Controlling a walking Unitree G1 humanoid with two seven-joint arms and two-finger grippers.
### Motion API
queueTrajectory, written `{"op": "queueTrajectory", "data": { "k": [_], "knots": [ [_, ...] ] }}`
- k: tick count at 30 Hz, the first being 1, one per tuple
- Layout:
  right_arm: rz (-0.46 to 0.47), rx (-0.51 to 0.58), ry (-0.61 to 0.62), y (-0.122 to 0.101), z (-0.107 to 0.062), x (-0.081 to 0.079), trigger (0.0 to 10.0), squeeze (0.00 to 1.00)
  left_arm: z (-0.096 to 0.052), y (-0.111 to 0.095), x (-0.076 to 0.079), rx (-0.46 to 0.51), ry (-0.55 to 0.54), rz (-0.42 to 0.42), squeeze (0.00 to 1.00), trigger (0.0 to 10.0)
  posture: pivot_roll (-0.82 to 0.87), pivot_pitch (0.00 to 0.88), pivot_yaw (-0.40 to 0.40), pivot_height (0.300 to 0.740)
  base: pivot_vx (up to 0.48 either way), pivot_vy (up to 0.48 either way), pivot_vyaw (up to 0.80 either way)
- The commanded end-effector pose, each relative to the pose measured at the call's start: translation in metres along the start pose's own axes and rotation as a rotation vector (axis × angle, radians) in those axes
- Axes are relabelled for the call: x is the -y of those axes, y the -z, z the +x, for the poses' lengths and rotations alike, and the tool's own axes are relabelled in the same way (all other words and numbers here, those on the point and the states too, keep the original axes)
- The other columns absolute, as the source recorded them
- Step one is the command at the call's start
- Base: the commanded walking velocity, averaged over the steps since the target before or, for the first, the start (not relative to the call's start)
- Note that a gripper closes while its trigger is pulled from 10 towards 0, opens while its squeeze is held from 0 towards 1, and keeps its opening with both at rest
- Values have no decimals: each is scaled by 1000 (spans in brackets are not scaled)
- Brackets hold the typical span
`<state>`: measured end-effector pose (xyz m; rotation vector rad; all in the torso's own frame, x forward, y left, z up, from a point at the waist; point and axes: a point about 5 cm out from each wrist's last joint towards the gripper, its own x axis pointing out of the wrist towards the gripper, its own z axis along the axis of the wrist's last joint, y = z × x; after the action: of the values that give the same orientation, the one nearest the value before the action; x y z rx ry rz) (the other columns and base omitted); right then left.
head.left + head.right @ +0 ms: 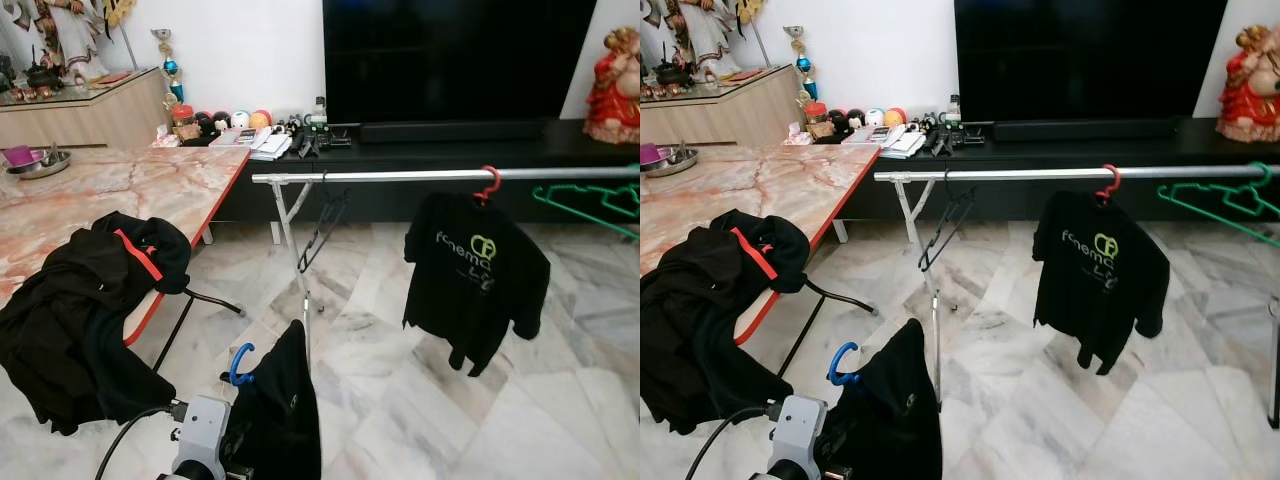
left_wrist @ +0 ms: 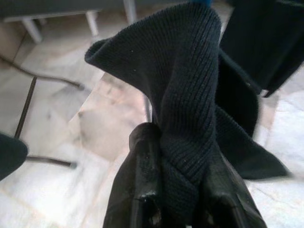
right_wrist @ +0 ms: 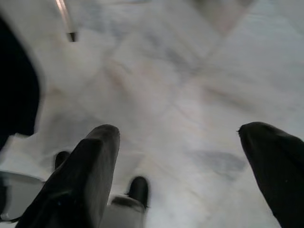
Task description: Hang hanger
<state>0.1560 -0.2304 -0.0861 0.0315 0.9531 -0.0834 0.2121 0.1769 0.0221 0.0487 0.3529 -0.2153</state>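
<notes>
The left gripper is clamped on a bunched fold of a dark knit garment, which hangs on a blue hanger whose hook curls up just above the silver wrist. Straight ahead of that gripper and higher stands the rack's slanted leg, and above it runs the metal rail, its near end open. An empty black hanger dangles from the rail close to that end. Farther to the right along the rail hangs a black printed T-shirt on a red hanger, and beyond it a green hanger. Between the black hanger and the T-shirt the rail is bare. To the left of the gripper a marble table carries a heap of black clothes spilling over its edge. The right gripper hangs over marble floor, fingers wide apart, holding nothing
</notes>
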Motion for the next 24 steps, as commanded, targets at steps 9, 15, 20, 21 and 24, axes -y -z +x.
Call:
{"op": "queueTrajectory", "data": {
  "k": [9,15,20,21,24],
  "knots": [
    [-33,-13,-25,1,1,-5,10000,0,0,-6,-6,31,-33,23,0,10000,28,0,29,740,262,0,0],
    [-28,-15,-21,1,1,-5,10000,0,-2,-7,-10,55,-53,-36,0,10000,34,0,29,740,0,0,0],
    [-41,-17,-37,0,1,-8,10000,0,-2,-3,-12,38,-56,25,0,10000,36,0,30,740,0,-58,0],
    [-45,-17,-40,0,1,-9,10000,0,-2,-3,-12,39,-56,31,0,10000,36,0,30,740,0,-289,0],
    [-28,-13,-36,0,2,-9,10000,0,-2,-3,-12,36,-57,24,0,10000,42,0,30,740,0,-470,0]
  ]
}}
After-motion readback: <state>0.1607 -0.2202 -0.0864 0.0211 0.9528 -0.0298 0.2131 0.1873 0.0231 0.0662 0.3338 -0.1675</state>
